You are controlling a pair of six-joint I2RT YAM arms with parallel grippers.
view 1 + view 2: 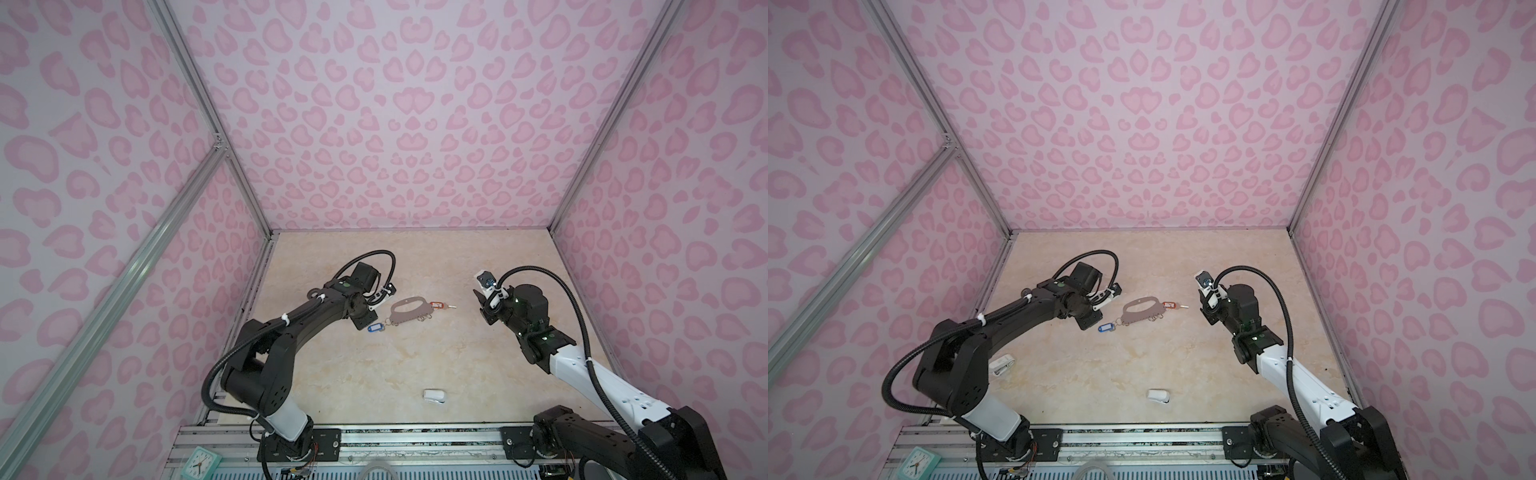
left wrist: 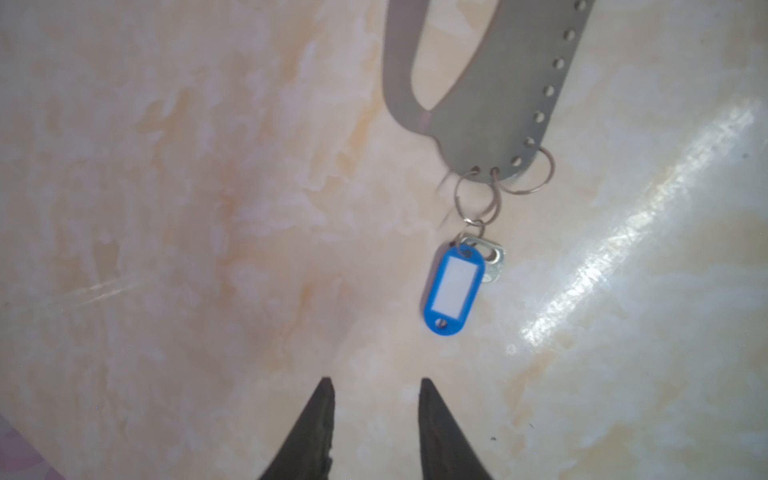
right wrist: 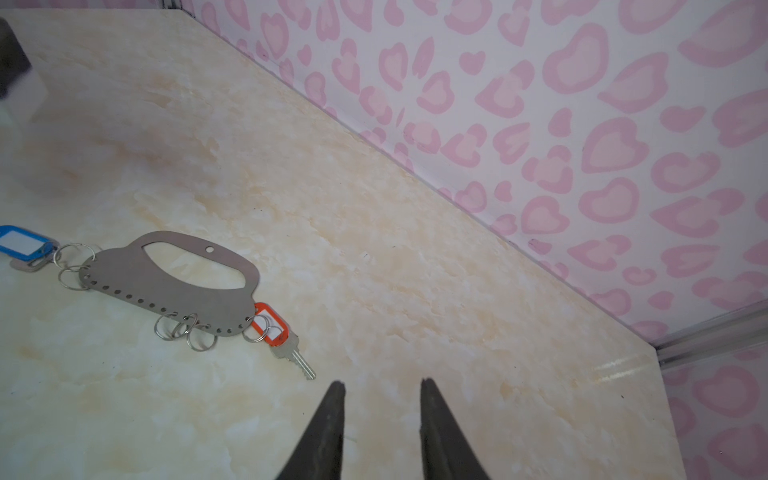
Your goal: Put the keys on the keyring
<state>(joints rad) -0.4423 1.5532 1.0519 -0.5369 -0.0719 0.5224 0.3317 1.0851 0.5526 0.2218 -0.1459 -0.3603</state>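
The grey keyring (image 1: 409,312) (image 1: 1139,311) lies flat on the marble table in both top views. A silver key with a blue tag (image 2: 454,291) (image 1: 376,327) hangs on a wire ring at one end of the keyring (image 2: 490,104). At the other end of the keyring (image 3: 166,278) lies the key with the orange-red tag (image 3: 271,328) (image 1: 436,305), its ring overlapping a plate ring; whether they are linked I cannot tell. My left gripper (image 2: 376,380) hovers open and empty just short of the blue tag. My right gripper (image 3: 382,382) is open and empty, well above the table, to the right of the orange-tagged key.
A small white rounded object (image 1: 435,395) (image 1: 1158,395) sits near the table's front. Another white object (image 1: 1003,365) lies beside the left arm. Spare wire rings (image 3: 187,328) hang along the plate's edge. Pink patterned walls enclose three sides. A teal clock (image 1: 199,461) stands off the front rail.
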